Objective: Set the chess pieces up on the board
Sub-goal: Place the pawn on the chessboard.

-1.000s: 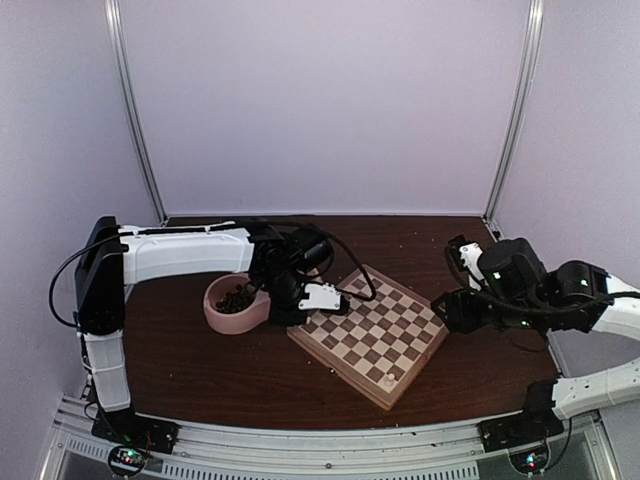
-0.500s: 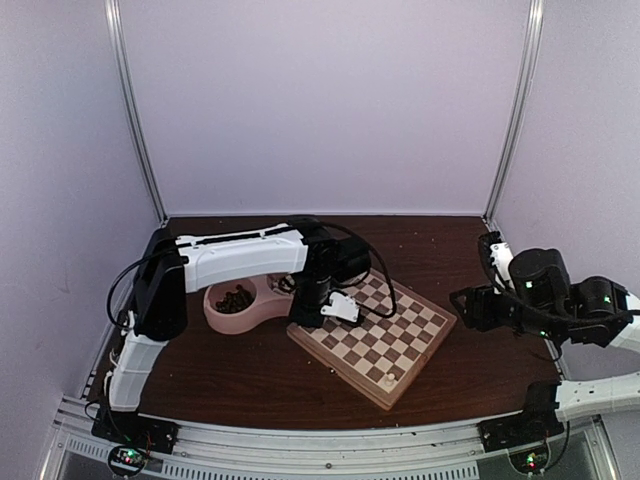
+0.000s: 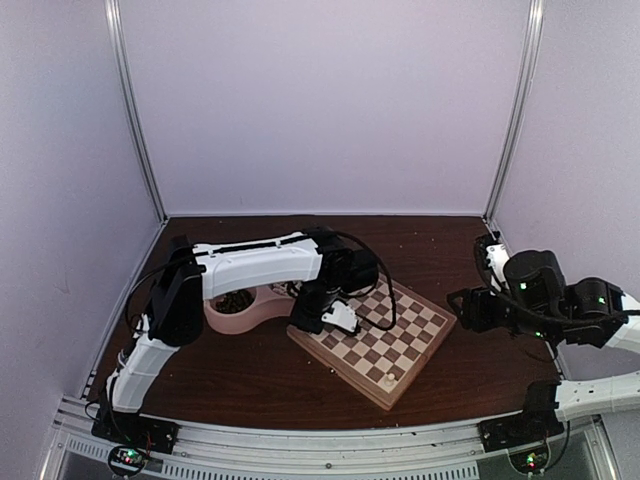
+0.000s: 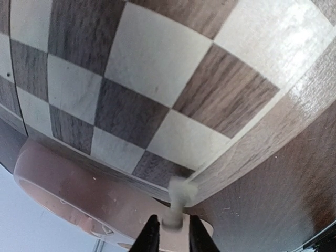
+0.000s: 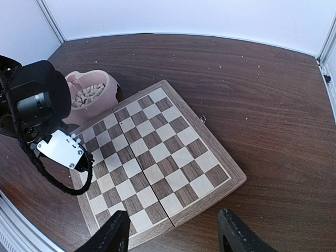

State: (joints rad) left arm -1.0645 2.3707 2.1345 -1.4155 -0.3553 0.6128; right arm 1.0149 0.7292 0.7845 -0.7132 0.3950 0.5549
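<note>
The board [image 3: 400,340] lies tilted like a diamond at mid-table. My left gripper [image 3: 303,320] is down at its left corner, beside the pink dish. In the left wrist view a cream chess piece [image 4: 178,197] stands between the fingers [image 4: 150,236] of my left gripper [image 4: 170,233], its far end on the corner of the board [image 4: 147,89]. Slim gaps show on both sides of it, so the jaws are slightly open. Another cream piece [image 3: 388,380] stands on the board's near corner. My right gripper [image 5: 173,236] hangs open and empty, high off the board's right side.
The pink double-bowl dish [image 3: 228,318] sits left of the board. One bowl holds dark pieces [image 3: 236,297] and the other holds cream pieces [image 5: 86,94]. The left arm's cable [image 5: 52,181] loops over the board's left edge. Grey walls enclose the table.
My left arm came down at the board's left corner. Its jaws have eased apart. My right arm drew back to the right.
</note>
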